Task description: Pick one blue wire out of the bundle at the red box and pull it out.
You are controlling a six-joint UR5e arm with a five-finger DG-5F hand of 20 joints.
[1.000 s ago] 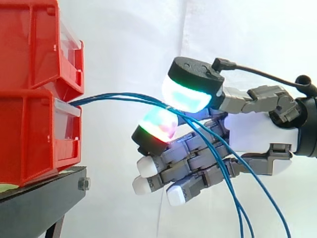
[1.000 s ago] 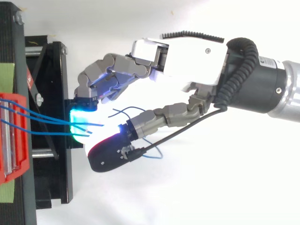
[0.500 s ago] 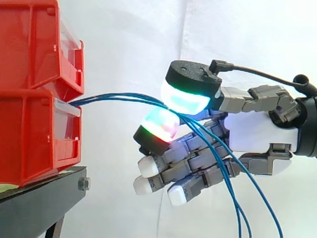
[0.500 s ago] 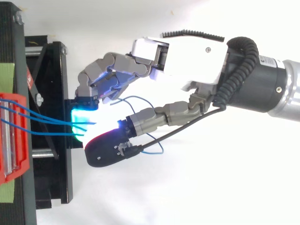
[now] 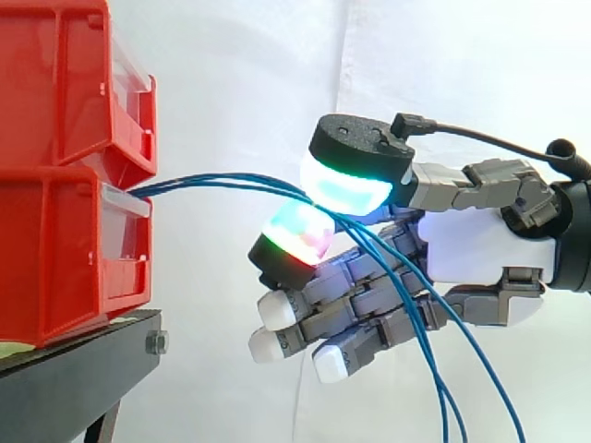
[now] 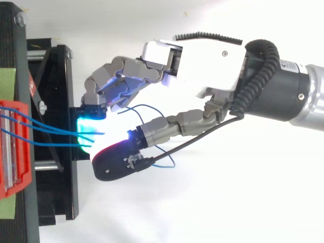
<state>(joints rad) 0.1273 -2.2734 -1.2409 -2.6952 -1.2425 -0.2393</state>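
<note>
Several thin blue wires (image 5: 222, 180) run out of the lower red box (image 5: 65, 249) and stretch rightward to my hand (image 5: 480, 245). The thumb's green-white glowing pad (image 5: 349, 189) presses down over a finger's red-green glowing pad (image 5: 295, 235), and the wires pass between the two pads. Past the pinch the wires droop down across the curled lower fingers and leave the bottom of the side view. From above, the wires (image 6: 50, 132) cross from the red box (image 6: 15, 147) to the cyan glow under the thumb, and the hand (image 6: 202, 55) reaches in from the right.
A second red bin (image 5: 65, 83) is stacked on top of the lower one. Both rest on a black stand (image 5: 74, 378) at the left. A white curtain hangs behind. Loose wire ends curl beside the thumb (image 6: 164, 164) in the top view.
The thumb pad has come down and a little leftward onto the wires over the finger pad. In the last half second nothing more has visibly moved.
</note>
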